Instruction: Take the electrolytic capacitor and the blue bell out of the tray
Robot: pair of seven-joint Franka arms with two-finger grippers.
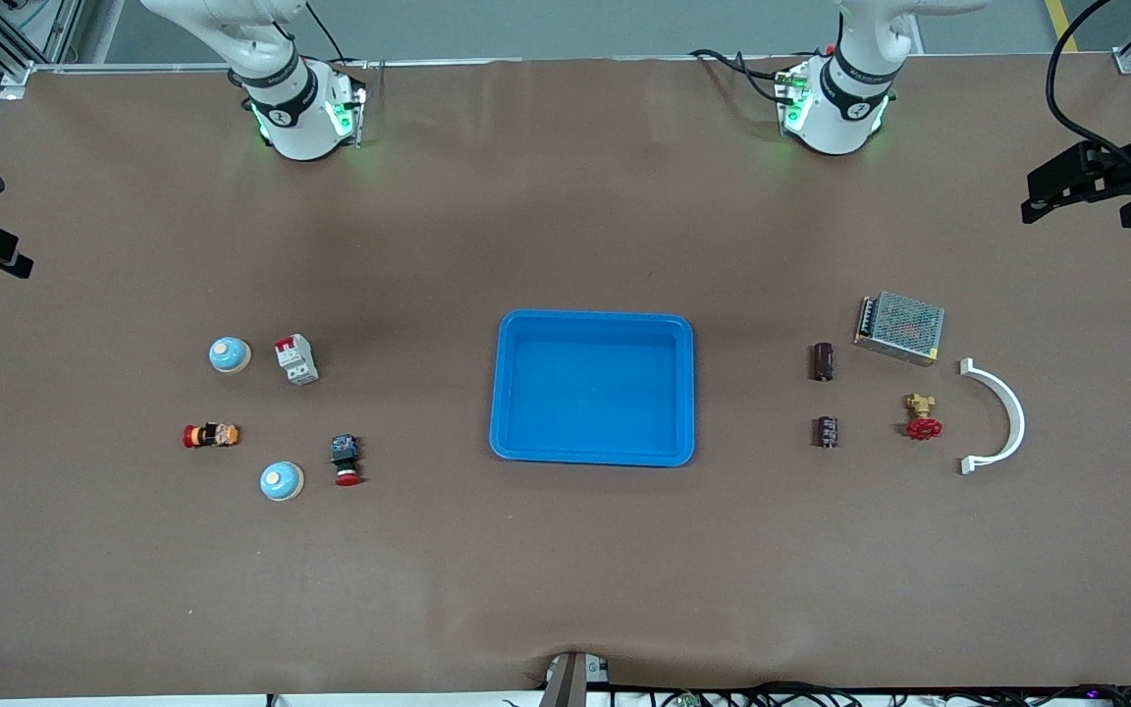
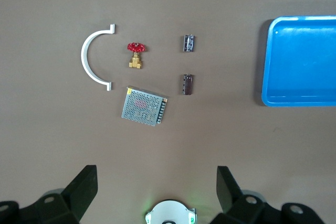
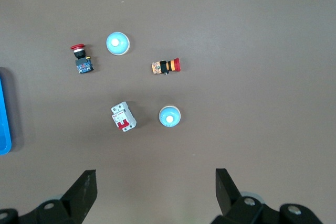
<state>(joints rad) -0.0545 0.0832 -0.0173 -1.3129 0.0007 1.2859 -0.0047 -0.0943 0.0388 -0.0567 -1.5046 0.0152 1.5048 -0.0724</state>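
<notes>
at the middle of the brown table [image 1: 565,570] sits a blue tray [image 1: 504,393], nothing in it; toward the left arm's end lie two dark capacitors, one capacitor [image 1: 823,361] farther from the front camera and the other capacitor [image 1: 827,432] nearer, well apart from the tray; beside them are a metal mesh box [image 1: 900,327], a red-handled brass valve [image 1: 921,416] and a white curved bracket [image 1: 999,416]; toward the right arm's end stand two pale blue bells, one bell [image 1: 230,354] beside a white circuit breaker [image 1: 296,358], the other bell [image 1: 282,481] nearer the camera beside a red push button [image 1: 346,461], with an orange and red switch [image 1: 210,435] between; the left gripper [image 2: 156,192] waits high over the capacitors' end, fingers wide and holding nothing; the right gripper [image 3: 156,195] hangs high over the bells' end, fingers likewise wide, nothing between them.
</notes>
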